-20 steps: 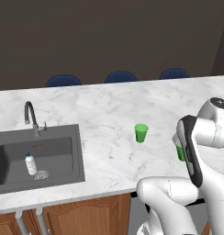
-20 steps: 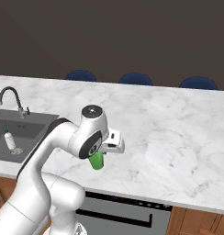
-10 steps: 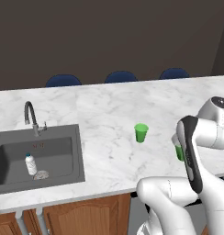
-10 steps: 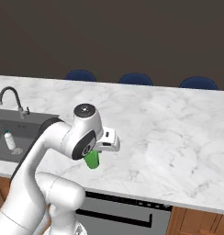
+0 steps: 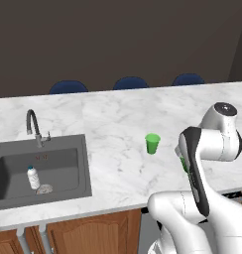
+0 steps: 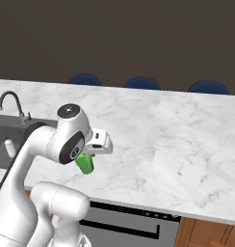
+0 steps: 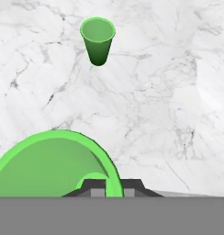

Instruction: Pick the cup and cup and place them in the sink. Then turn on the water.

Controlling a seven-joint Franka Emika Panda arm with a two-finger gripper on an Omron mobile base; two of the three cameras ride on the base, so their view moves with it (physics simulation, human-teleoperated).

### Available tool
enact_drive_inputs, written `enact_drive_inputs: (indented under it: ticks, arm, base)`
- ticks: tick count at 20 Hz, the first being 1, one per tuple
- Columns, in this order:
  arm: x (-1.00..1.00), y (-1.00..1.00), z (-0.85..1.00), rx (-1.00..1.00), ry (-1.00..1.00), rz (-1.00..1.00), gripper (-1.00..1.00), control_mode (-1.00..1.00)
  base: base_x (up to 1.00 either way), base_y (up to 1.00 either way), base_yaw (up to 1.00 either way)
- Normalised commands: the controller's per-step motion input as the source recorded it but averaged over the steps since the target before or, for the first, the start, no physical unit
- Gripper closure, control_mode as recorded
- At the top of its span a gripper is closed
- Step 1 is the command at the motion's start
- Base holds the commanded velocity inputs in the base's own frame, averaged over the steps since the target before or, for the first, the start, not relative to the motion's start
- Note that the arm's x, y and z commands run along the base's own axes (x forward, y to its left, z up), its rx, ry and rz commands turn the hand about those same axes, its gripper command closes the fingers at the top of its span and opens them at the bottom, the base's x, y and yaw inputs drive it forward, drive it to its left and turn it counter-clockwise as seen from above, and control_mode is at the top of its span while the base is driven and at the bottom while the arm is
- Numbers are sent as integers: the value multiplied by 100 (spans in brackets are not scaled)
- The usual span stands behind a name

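Note:
One green cup (image 5: 152, 144) stands upright on the white marble counter, and the hand view has it ahead at the top (image 7: 98, 40). The other green cup (image 6: 84, 163) hangs tilted above the counter's front part, with my gripper (image 6: 89, 155) shut on its rim. In the hand view that held cup's wide rim (image 7: 54, 158) spans the bottom left, a dark finger on each side of its wall where my gripper (image 7: 113, 187) pinches it. The dark sink (image 5: 68, 186) lies far to the left, its curved tap (image 5: 32, 124) behind it.
Inside the sink lie a small white bottle (image 5: 32, 177) and the flat drain (image 5: 44, 189). Blue chair backs (image 5: 131, 83) line the counter's far edge. My own white arm (image 5: 207, 149) hides part of the counter's right front.
My hand has carried the held cup a little to the left, toward the sink side. The standing cup has stayed where it was.

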Motion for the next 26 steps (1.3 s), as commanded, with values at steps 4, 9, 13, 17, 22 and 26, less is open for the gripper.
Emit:
enact_drive_inputs:
  ticks: [4, 9, 13, 17, 22, 26]
  arm:
    - [0, 28, 10, -1, 0, 3, 100, -100]
    - [0, 14, 4, 0, 0, 6, 100, -100]
    - [-1, 19, 0, 0, 0, 9, 100, -100]
    - [-2, 19, 0, 0, 0, 11, 100, -100]
    - [0, 0, 0, 0, 0, 0, 100, 100]
    - [0, 0, 0, 0, 0, 0, 100, 100]
  base:
    - [0, 0, 0]
    - [0, 0, 0]
    - [0, 0, 0]
    - [0, 0, 0]
    - [-42, 2, 11]
    - [-73, 0, 12]
